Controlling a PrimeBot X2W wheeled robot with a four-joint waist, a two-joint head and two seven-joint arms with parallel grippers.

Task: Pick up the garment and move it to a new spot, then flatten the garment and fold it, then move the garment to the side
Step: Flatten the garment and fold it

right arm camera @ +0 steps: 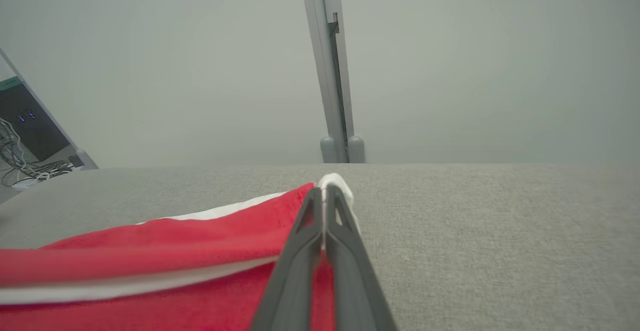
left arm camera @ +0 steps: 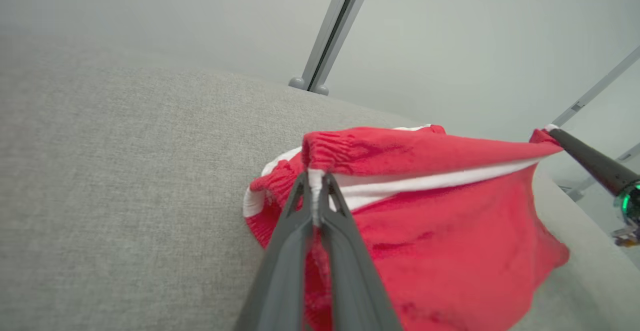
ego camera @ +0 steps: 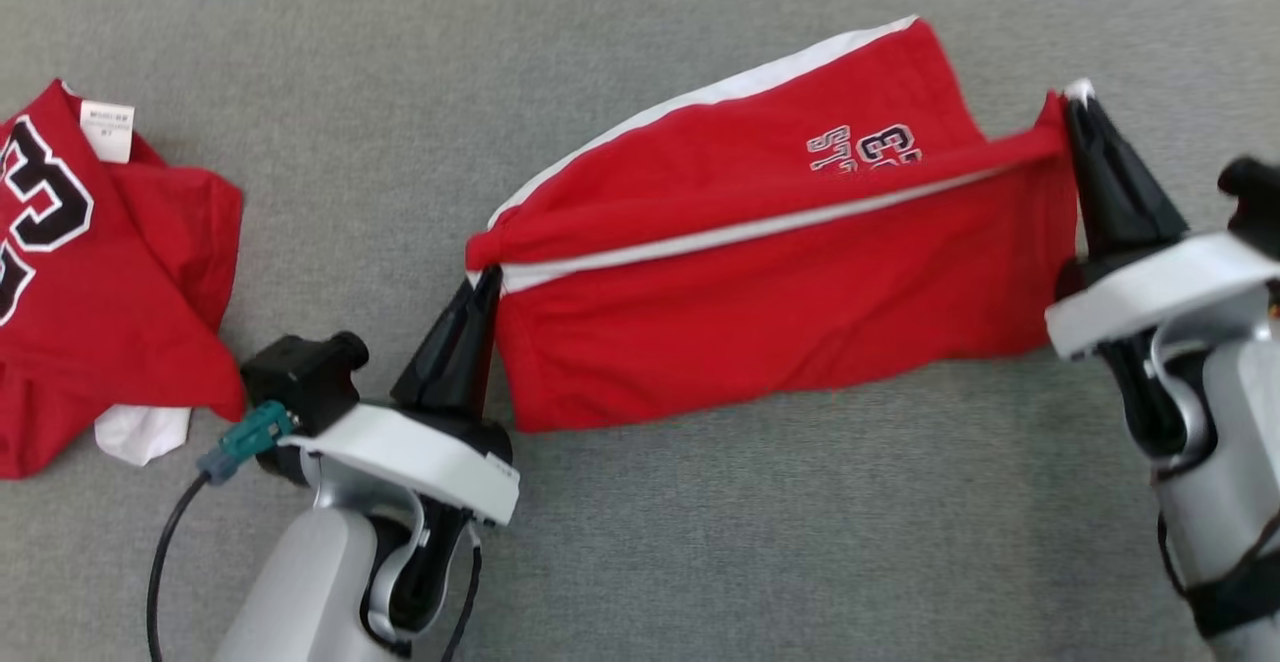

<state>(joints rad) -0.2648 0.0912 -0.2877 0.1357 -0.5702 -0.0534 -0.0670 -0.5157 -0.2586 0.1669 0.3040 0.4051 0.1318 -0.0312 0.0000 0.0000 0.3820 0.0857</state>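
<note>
though well apart, left tool [ego camera: 487, 287] and right tool [ego camera: 1075, 102], aloft, each tight on red shorts [ego camera: 780, 332]

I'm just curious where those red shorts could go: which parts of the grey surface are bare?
The grey surface is bare between the red jersey and the red shorts, along the far edge, and near the robot between the left gripper and right gripper. The left edge is crowded by the jersey.
</note>
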